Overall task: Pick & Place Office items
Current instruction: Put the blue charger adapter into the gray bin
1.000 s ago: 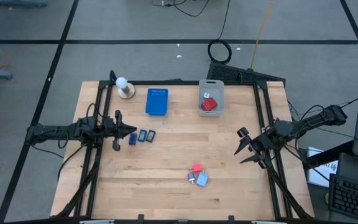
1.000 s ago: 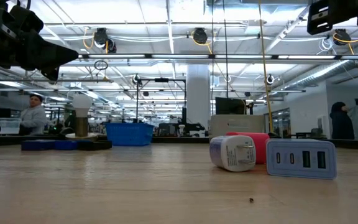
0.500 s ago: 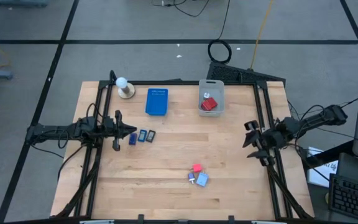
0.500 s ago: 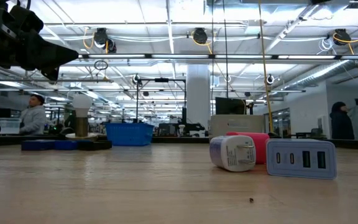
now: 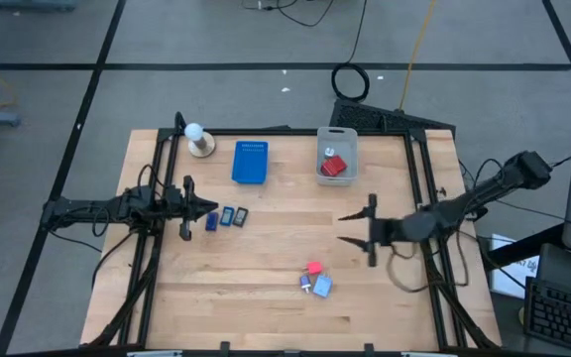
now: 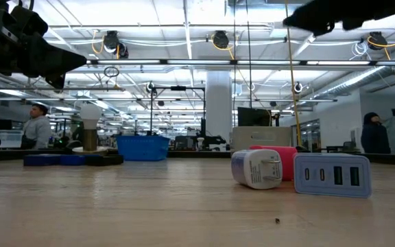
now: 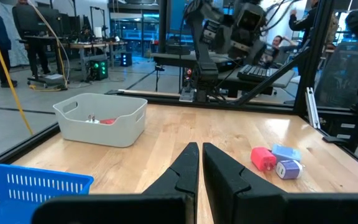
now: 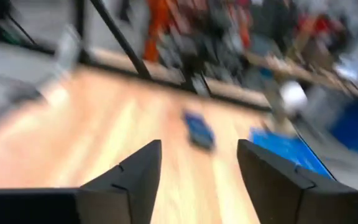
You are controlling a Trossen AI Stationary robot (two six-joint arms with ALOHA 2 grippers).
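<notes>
The right gripper [image 5: 351, 228] hangs right of centre over the bench [image 5: 276, 317], jaws spread wide and empty. The pink, white and light-blue pieces [image 5: 315, 279] lie just below-left of it. The left gripper [image 5: 212, 208], jaws shut on nothing, sits at centre-left beside three small dark-blue rectangles [image 5: 225, 217]. The grey bin [image 5: 336, 155] at upper centre holds red blocks.

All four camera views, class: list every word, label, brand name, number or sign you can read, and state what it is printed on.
None can be read.
White charger plug: faint marks on its face, too small to read.
Grey-blue multi-port charger: port slots only, no lettering visible.
Blue basket and grey bin: no visible label.
Right wrist view: too blurred for any text.
</notes>
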